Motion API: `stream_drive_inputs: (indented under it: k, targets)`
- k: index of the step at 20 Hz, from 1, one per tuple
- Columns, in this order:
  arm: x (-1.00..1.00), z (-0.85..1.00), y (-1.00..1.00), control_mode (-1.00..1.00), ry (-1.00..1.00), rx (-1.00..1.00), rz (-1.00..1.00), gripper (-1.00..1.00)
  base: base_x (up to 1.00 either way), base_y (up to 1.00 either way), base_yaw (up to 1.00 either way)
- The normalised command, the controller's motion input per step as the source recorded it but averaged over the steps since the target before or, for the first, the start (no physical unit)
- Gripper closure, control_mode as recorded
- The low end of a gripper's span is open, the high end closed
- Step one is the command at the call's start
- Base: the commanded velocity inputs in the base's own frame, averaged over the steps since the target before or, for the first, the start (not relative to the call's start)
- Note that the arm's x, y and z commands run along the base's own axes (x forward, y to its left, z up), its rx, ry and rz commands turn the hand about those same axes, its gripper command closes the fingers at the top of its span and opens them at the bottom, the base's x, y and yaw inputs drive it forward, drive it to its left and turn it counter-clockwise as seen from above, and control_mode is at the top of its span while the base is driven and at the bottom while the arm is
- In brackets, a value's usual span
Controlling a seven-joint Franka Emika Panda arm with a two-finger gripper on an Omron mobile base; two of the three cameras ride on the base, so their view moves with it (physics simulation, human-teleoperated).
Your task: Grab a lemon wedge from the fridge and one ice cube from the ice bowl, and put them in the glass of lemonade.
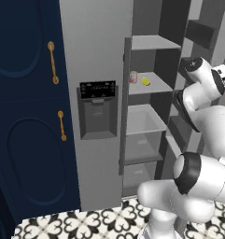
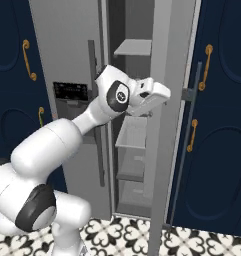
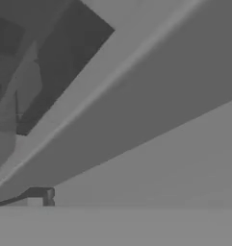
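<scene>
Navy cabinets with arched panels and gold handles stood left of the grey appliance; more navy doors with gold handles flanked its right side. Black-and-white patterned floor tiles ran along the bottom. Small red-and-white can sat upright on a middle shelf.

White arm, dark joints
</scene>
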Motion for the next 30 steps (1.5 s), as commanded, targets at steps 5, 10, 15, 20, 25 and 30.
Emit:
stream_drive_inputs:
  k: [5, 10, 15, 20, 25, 30]
  targets:
    - [-0.39, 0.07, -1.0, -1.0, -0.07, 0.06, 0.0, -1.0, 0.0, 0.0, 0.0]
    - [-0.19, 0.23, -0.59, -1.0, -0.08, 0.03, 0.0, -1.0, 0.0, 0.0, 0.0]
    - [-0.54, 0.49, 0.73, -1.0, -0.06, 0.0, 0.0, -1.0, 0.0, 0.0, 0.0]
    - [-0.41, 0.28, 1.0, -1.0, -0.16, 0.04, -0.03, -1.0, 0.0, 0.0, 0.0]
    - [-0.14, 0.06, 1.0, -1.0, -0.24, 0.18, -0.03, -1.0, 0.0, 0.0, 0.0]
    - [0.09, 0.0, 1.0, -1.0, -0.02, 0.32, 0.07, -1.0, 0.0, 0.0, 0.0]
